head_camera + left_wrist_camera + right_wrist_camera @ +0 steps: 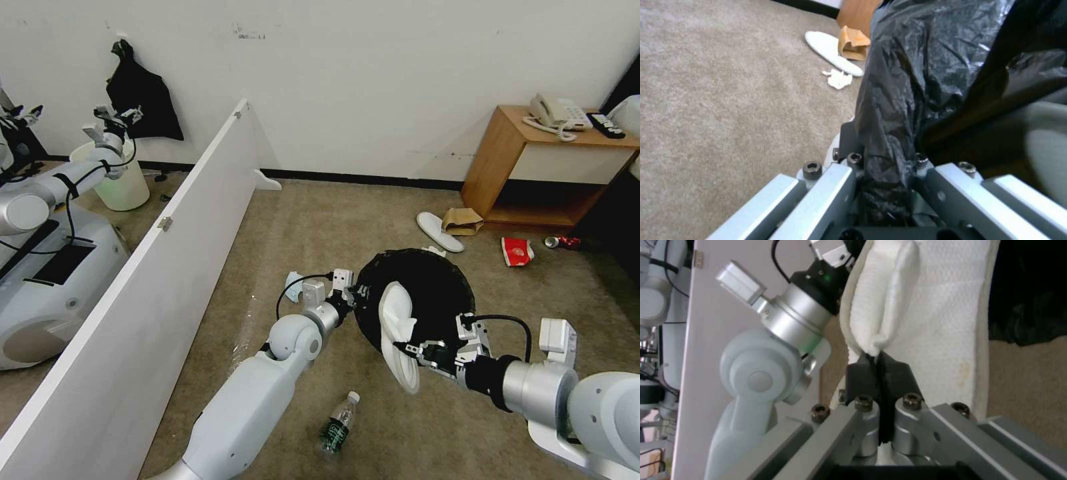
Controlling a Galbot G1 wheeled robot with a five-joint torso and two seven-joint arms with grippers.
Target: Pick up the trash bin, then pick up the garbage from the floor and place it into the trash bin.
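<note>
Right gripper point(880, 363): black fingers point(862, 373) pinched closed on the strap fold of a white slipper point(925, 306), held over the mouth of the trash bin point(427, 273). Judged light, soft and floppy; the strap is a sound hold. Left gripper point(887, 166): fingers clamped on the bin's bag-covered rim, holding the bin off the carpet; the crinkled liner looks slippery, so the grip should include the rim. Bin contents cannot be made out. On the floor: bottle point(339, 420), second slipper point(439, 231), brown paper bag point(461, 220), red cup point(517, 251), red can point(562, 242).
</note>
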